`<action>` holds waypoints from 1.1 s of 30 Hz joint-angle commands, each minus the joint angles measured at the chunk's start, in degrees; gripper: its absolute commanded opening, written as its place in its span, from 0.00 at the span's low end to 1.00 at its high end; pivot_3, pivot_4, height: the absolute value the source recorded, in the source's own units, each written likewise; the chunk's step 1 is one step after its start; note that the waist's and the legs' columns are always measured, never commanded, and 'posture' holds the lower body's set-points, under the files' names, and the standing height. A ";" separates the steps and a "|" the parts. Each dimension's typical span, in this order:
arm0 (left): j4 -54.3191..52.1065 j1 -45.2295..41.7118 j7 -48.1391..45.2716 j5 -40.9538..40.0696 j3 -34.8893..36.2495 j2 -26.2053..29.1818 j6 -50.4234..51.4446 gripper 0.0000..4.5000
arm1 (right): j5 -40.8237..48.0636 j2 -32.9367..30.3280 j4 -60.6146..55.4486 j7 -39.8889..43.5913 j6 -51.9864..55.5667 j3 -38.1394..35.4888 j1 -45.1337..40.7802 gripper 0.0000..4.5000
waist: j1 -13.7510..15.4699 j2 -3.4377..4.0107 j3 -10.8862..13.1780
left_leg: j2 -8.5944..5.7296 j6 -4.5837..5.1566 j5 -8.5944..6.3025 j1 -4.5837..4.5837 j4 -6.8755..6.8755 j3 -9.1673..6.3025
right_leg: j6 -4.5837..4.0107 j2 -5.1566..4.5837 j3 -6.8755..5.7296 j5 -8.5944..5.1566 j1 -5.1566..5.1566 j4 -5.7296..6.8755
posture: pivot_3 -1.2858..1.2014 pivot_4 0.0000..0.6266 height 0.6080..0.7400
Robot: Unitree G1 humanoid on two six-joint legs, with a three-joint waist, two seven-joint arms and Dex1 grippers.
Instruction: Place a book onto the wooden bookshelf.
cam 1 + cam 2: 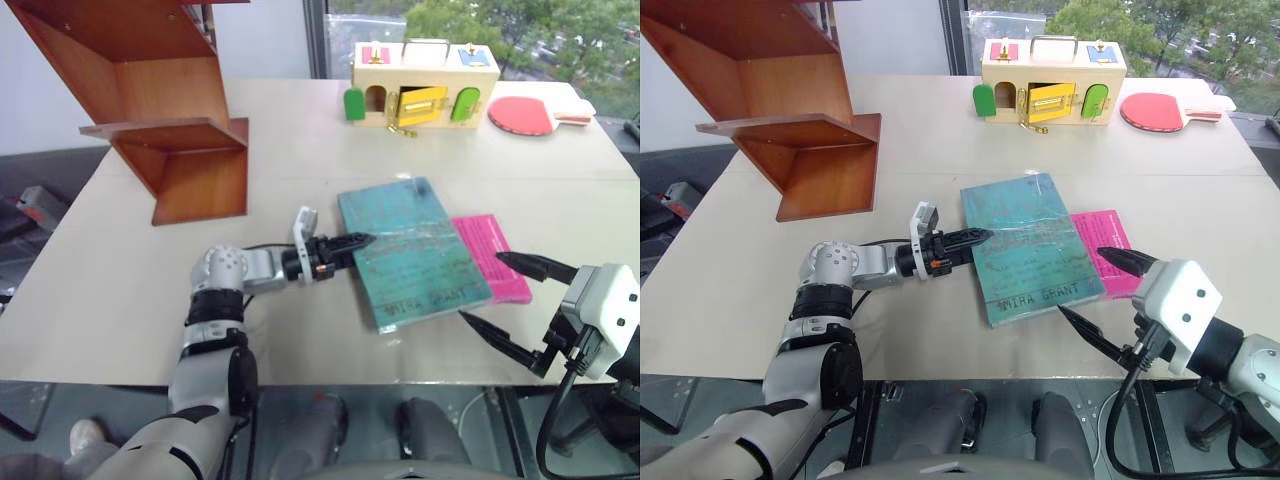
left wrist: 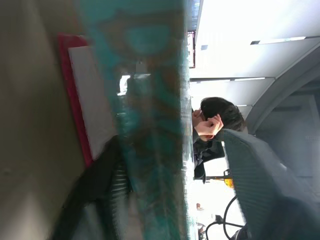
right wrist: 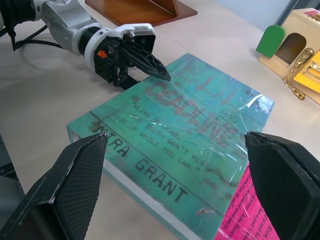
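Nearest the camera, right hand (image 1: 512, 300) hovering just past the desk's (image 1: 120, 290) near edge toward its right end, two black fingers spread wide, nothing between them, tips aimed at the near right corner of the book (image 1: 410, 250)

Teal-blue book lying on another book, right of centre on the desk and nearer the near edge than the far one, dark lettering along its near edge; the book underneath is magenta-pink and sticks out on the right

Left hand (image 3: 150, 67) reaching in level from the left, at the book's left edge: upper finger lying over the cover, lower finger at the edge underneath in the left wrist view, partly spread around that edge; firmness of grip cannot be told

Wooden bookshelf (image 1: 165, 110) standing on the desk's far left part, well apart from the book, reddish-brown boards bare

Pale wooden box (image 1: 425, 82) with green and yellow doors at the far edge, red paddle (image 1: 525, 115) beside it toward the far right corner
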 commanded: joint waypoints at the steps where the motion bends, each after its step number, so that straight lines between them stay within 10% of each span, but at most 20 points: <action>1: -0.17 -0.69 -1.75 -0.77 0.06 0.77 0.94 0.25 | 0.32 -0.34 -1.62 -0.59 -1.61 -0.39 0.33 1.00 | -0.03 0.00 0.00 | 0.00 0.00 0.00 0.00 0.00 0.00 | 0.00 0.00 0.00 0.00 0.00 0.00 | 0.52 0.24 1.00; 4: -0.90 -0.52 -2.63 -1.56 0.83 2.66 2.85 0.02 | 0.24 -0.25 -1.62 -0.55 -1.70 -0.35 0.39 1.00 | -0.12 0.00 0.00 | 0.00 0.00 0.00 0.00 0.00 0.00 | 0.00 0.01 0.00 0.00 0.00 0.00 | 0.52 0.24 1.00; 13: -2.91 -2.06 -2.09 -2.48 3.43 5.92 5.33 0.01 | -1.69 0.55 -0.35 0.29 -1.46 2.89 -2.61 1.00 | -0.09 0.00 0.00 | 0.00 0.00 0.00 0.01 0.00 0.00 | 0.00 0.08 0.01 0.00 -0.02 0.02 | 0.52 0.24 1.00; 22: -4.95 0.33 0.06 -2.13 3.89 5.32 5.59 0.90 | -3.27 1.37 0.23 1.14 -1.25 4.77 -4.56 1.00 | -0.22 -0.02 0.01 | 0.00 0.00 0.00 -0.02 0.01 -0.01 | 0.00 0.01 0.00 0.00 -0.04 0.01 | 0.52 0.24 1.00; 33: -4.97 0.59 -0.46 -2.49 4.63 6.30 7.52 0.85 | -3.98 2.35 -0.61 0.90 -0.71 5.08 -3.94 1.00 | -0.14 -0.02 0.00 | 0.00 0.00 0.00 -0.01 0.01 -0.01 | 0.00 0.03 0.01 0.00 -0.04 0.02 | 0.52 0.24 1.00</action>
